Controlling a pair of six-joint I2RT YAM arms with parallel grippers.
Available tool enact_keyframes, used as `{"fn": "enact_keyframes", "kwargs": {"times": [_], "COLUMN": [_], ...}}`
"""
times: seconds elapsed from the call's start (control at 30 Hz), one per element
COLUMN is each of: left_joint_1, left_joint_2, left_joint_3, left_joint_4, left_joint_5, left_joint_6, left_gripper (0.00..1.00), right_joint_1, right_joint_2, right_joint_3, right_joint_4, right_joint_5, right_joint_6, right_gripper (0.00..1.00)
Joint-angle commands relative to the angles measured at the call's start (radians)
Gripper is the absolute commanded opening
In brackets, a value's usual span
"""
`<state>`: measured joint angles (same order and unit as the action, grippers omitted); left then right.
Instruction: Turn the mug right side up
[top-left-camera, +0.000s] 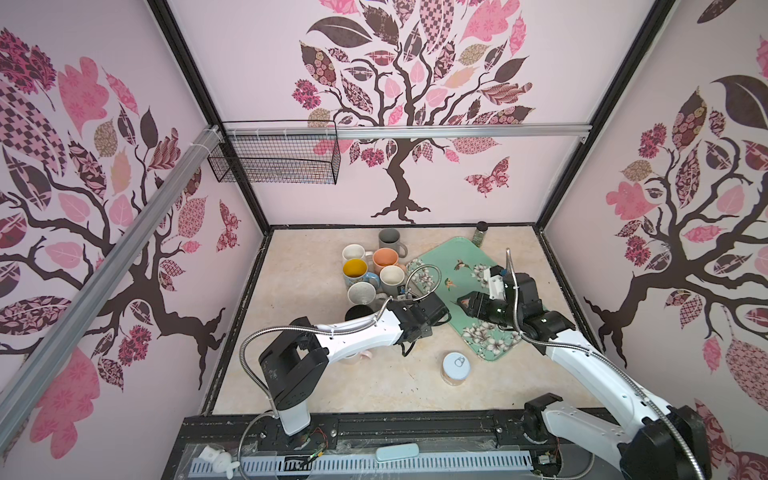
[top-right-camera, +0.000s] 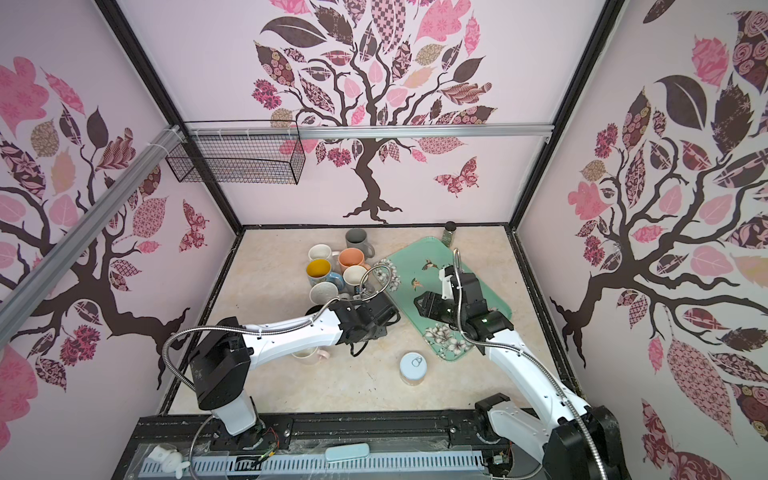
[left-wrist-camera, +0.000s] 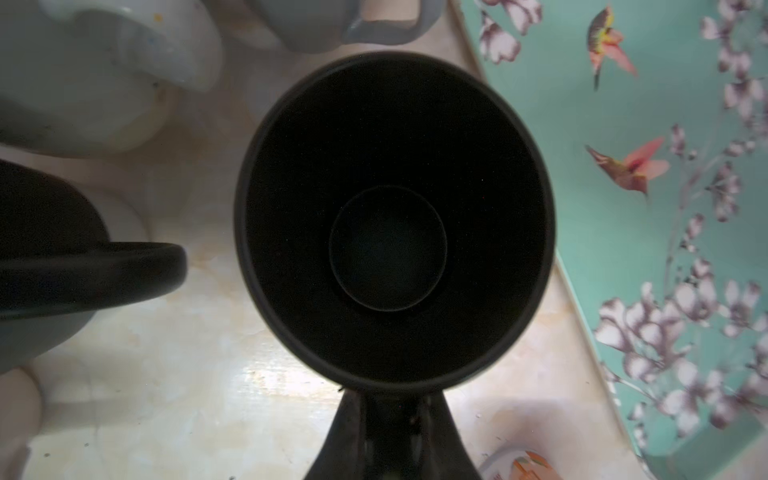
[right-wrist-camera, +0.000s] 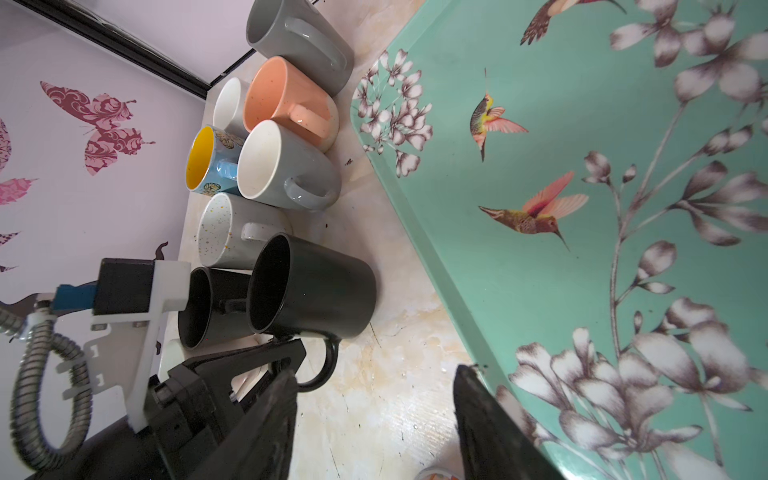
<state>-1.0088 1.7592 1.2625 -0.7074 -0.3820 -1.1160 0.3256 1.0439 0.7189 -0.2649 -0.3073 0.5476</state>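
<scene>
Two black mugs stand mouth-up at the near end of a cluster of mugs on the tabletop (top-left-camera: 316, 386). The one nearer the tray is the held black mug (right-wrist-camera: 316, 286). The left wrist view looks straight down into its dark interior. The left end effector (left-wrist-camera: 384, 399) is clamped tight at its rim on the handle side, with the handle loop curling out just past the fingers in the right wrist view. The pictures do not show whether its base rests on the tabletop or sits just above it. It is just beside the edge of the teal floral tray (top-left-camera: 457, 257) without touching it. The second black mug (top-left-camera: 359, 311) stands close on its other side.

Behind these are a speckled white mug (top-left-camera: 362, 293), a grey mug with a white inside (top-left-camera: 392, 277), a blue mug with a yellow inside (top-left-camera: 355, 270), a peach mug (top-left-camera: 385, 258), a white mug (top-left-camera: 354, 252) and a dark gray mug (top-left-camera: 390, 240), all upright.

The right end effector (top-left-camera: 462, 300) hangs over the tray's near-left part and points toward the held mug. Its fingers (right-wrist-camera: 486, 424) are spread apart with nothing between them.

A pale pink mug (top-right-camera: 309, 355) lies partly hidden under the left arm. A pull-tab can (top-left-camera: 456, 365) stands near the tray's front corner, and a small spice jar (top-left-camera: 481, 232) stands at the tray's far edge.
</scene>
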Motion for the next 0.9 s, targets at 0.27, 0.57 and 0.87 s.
{"fn": "enact_keyframes", "kwargs": {"times": [0.27,0.57,0.87], "left_joint_1": [-0.002,0.015,0.015], "left_joint_2": [0.038,0.116,0.013], "left_joint_3": [0.075,0.110,0.116], "left_joint_4": [-0.072,-0.085,-0.122], "left_joint_5": [-0.227,-0.191,-0.193], "left_joint_6": [-0.129,-0.168,-0.073], "left_gripper": [0.00,0.22,0.50], "right_joint_1": [-0.002,-0.002,-0.002], "right_joint_2": [-0.017,-0.005,0.012], "right_joint_3": [0.022,0.025,0.033], "right_joint_4": [-0.031,-0.049,-0.046], "right_joint_5": [0.016,0.022,0.013], "right_joint_6": [-0.029,-0.045,-0.050], "right_gripper": [0.62,0.62,0.61]}}
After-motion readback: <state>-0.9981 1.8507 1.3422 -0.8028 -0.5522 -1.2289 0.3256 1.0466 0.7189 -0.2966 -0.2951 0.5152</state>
